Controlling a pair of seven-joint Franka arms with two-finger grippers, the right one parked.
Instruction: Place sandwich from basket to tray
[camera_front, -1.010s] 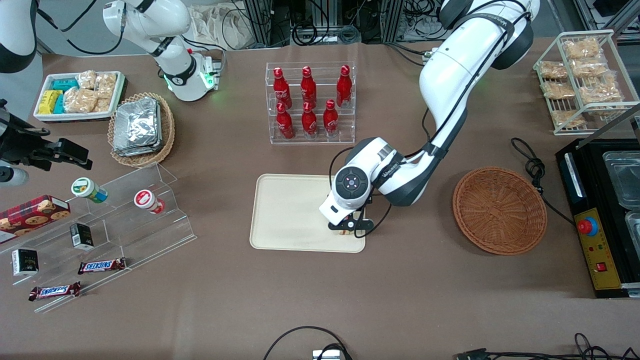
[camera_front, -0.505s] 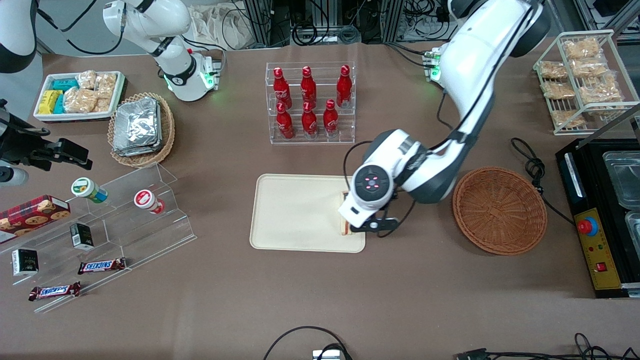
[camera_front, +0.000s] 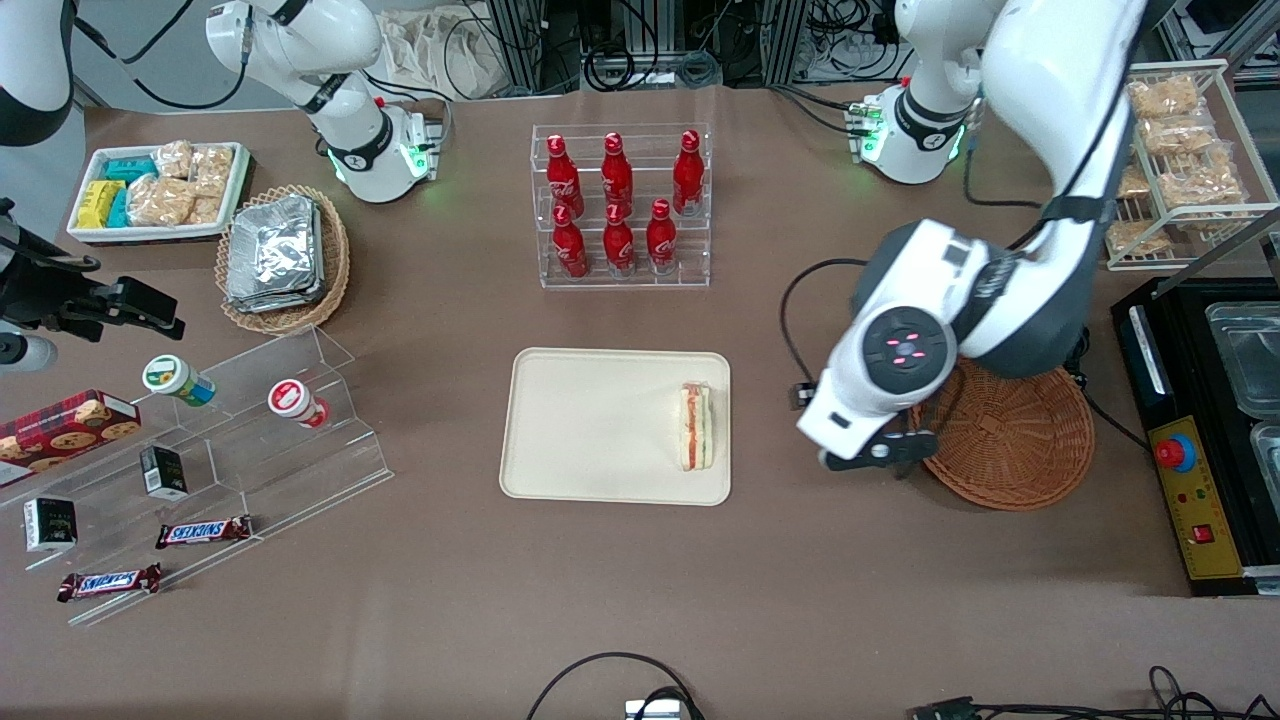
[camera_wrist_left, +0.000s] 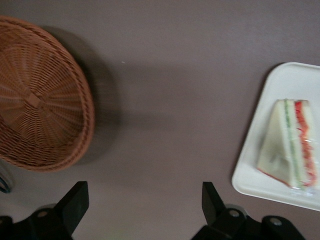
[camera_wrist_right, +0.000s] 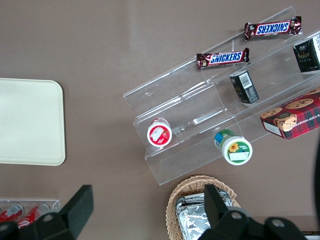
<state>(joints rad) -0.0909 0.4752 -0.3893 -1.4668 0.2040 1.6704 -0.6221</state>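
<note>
One sandwich (camera_front: 696, 426) lies on the tray (camera_front: 590, 430), at about 3 o'clock from tray centre, close to the rim on the working arm's end; stripe of red and green filling faces up. Nothing else on the tray. In the wrist view sandwich (camera_wrist_left: 291, 143) is a wedge in clear wrap sitting flat on the tray (camera_wrist_left: 272, 92) near a rounded corner.

Next over, bare brown table (camera_front: 780, 540), then the gripper (camera_front: 880, 452), raised above the table between tray and basket, overlapping the basket's rim in the front view. Fingers (camera_wrist_left: 75, 200) spread wide apart, holding nothing, tabletop visible between them.

Basket (camera_front: 1010, 430) sits at 3 o'clock from the tray, well apart from it, nothing inside; wrist view shows basket (camera_wrist_left: 37, 100) with its woven bottom bare.

At 12 o'clock from the tray, farther from the front camera: clear rack of red bottles (camera_front: 620, 205).
</note>
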